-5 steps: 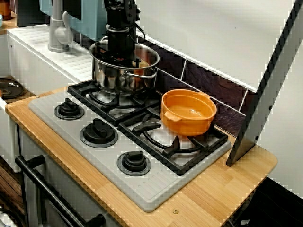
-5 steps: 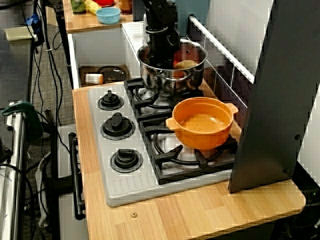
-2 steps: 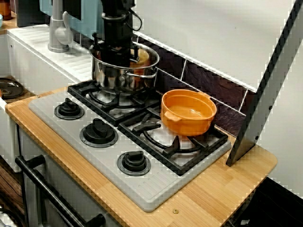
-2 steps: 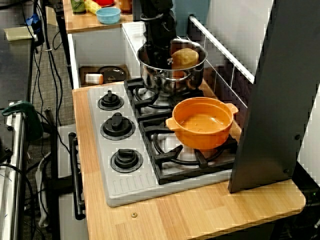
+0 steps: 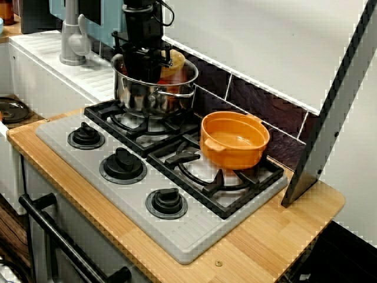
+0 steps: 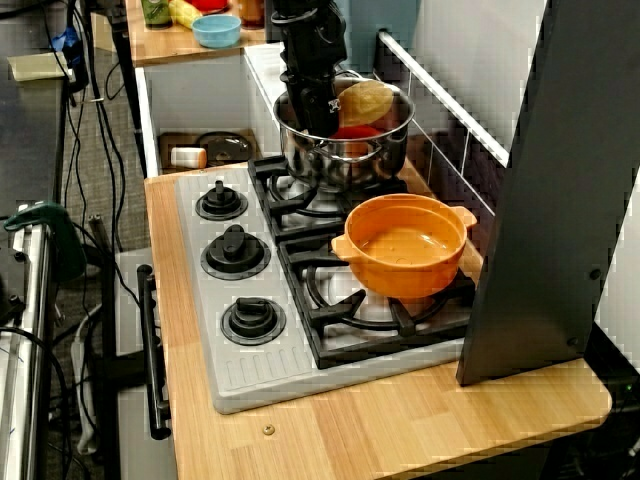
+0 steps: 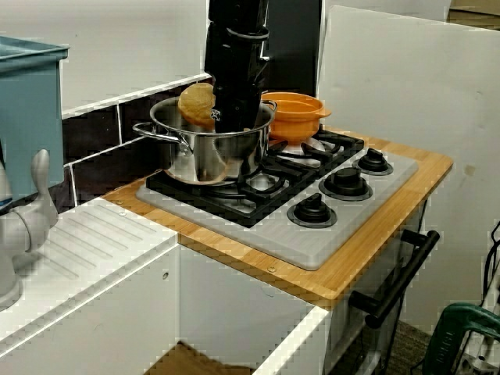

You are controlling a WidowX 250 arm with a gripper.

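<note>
We see the claw point(image 5: 154, 74) hanging upright over the open steel pot point(image 5: 147, 99), its tips at about rim height, clenched on the edge of a round tan roll point(image 5: 173, 61). The roll sits on the wall side of the claw, touching it, tilted, and above the pot's rim; in the view from the knob end it leans out toward the tiles, and in the view from the sink side it shows to the left of the black arm. Below the claw, inside the pot, lies a red thing point(image 6: 354, 132), of which we can tell only the colour. The pot stands on the back burner of a grey stove point(image 5: 194, 236). Just beside it, on the next burner and apart from the claw, stands an orange pot point(image 5: 235, 147) with a bare inside. Three black knobs point(image 5: 122, 166) run along the stove's near edge, well below the claw. A grey faucet point(image 5: 73, 36) stands on the white counter to the claw's far side. On a far counter behind the claw sits a blue bowl point(image 6: 216, 30); the items by it are too small for us to read any label.
</note>
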